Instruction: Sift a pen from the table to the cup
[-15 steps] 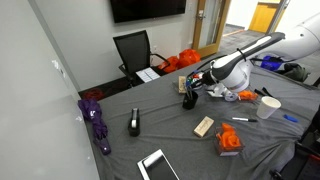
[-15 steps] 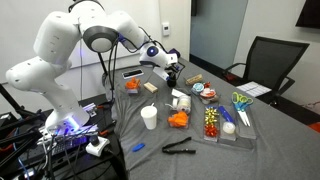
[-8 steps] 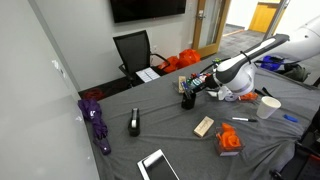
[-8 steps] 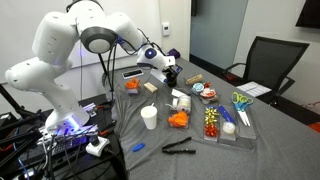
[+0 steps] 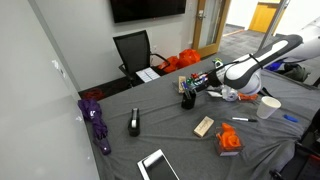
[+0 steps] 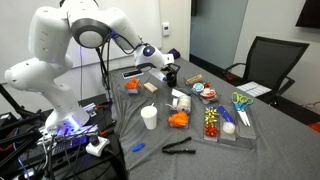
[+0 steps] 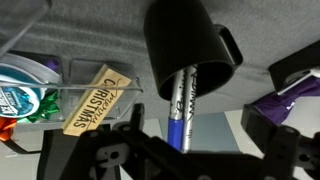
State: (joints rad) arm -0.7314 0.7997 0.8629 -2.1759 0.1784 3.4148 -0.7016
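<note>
The small black cup (image 7: 185, 40) fills the top of the wrist view, with a blue pen (image 7: 177, 125) and a grey marker (image 7: 190, 95) sticking out of its mouth toward the camera. My gripper (image 7: 200, 135) hangs just above them, open, its dark fingers (image 7: 138, 116) wide on either side and not touching the pens. In both exterior views the cup (image 5: 188, 99) (image 6: 170, 77) stands on the grey table with the gripper (image 5: 196, 86) (image 6: 163, 68) right over it.
A white paper cup (image 5: 268, 108) (image 6: 149, 118), a wooden block (image 5: 204, 126), an orange object (image 5: 230, 141), a black tape dispenser (image 5: 134, 123), a tablet (image 5: 157, 165) and a purple umbrella (image 5: 97, 120) lie around. A divided tray (image 6: 225, 125) and office chair (image 5: 133, 50) stand nearby.
The gripper went from shut to wide open over the cup, letting go of the pen, which now stands in the cup. The arm has drawn back slightly.
</note>
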